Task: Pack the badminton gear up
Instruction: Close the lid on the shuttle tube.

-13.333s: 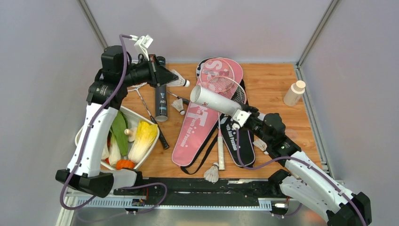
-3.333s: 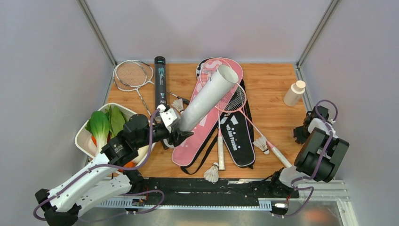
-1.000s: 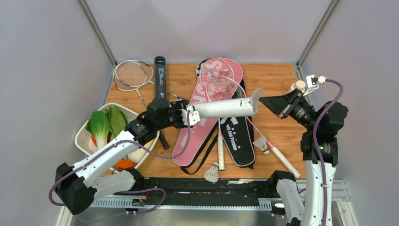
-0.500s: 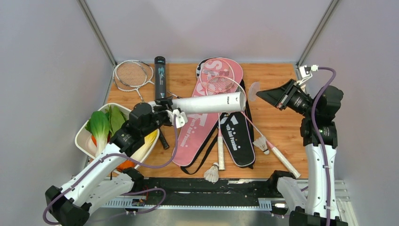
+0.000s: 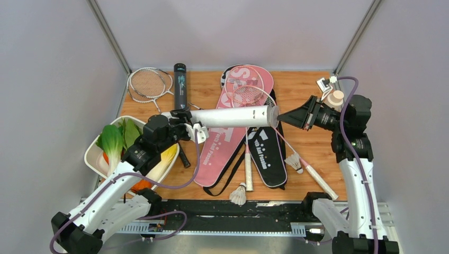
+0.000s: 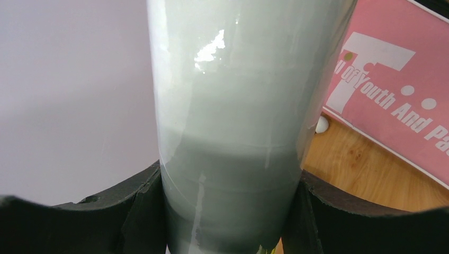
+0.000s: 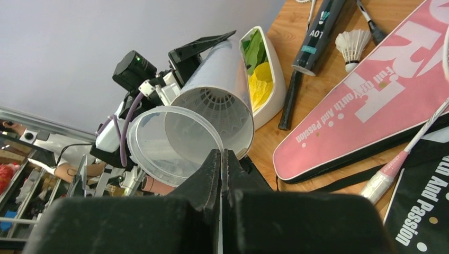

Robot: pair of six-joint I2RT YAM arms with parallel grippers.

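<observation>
At the far left a white tray (image 5: 94,159) of leafy greens sits at the table's edge. Behind it a silver racket (image 5: 146,83) lies flat on the wood, and just to its right lies a black tube (image 5: 180,90). The left gripper (image 5: 188,120) is clamped around the closed end of a white tube (image 5: 238,115). Its dark fingers (image 6: 132,211) press on both sides of the barrel and hold it roughly level above the table, with the open mouth pointing right. Under the tube a pink "SPORT" racket bag (image 5: 225,148) lies on the table with a pink racket (image 5: 241,87) resting across its top. A black racket bag (image 5: 267,156) lies beside the pink one and is partly tucked under it. One loose shuttlecock (image 5: 238,194) lies near the front edge, and another (image 5: 294,161) lies right of the black bag. In the right wrist view, feather shuttlecocks (image 7: 219,108) are stacked inside the tube. The right gripper (image 5: 279,117) is pinched tight on the rim of a clear plastic lid (image 7: 159,148). It holds the lid at the tube's mouth, a little off-centre, and I cannot tell whether the two touch. A small white bottle (image 5: 334,99) stands behind the right arm.
</observation>
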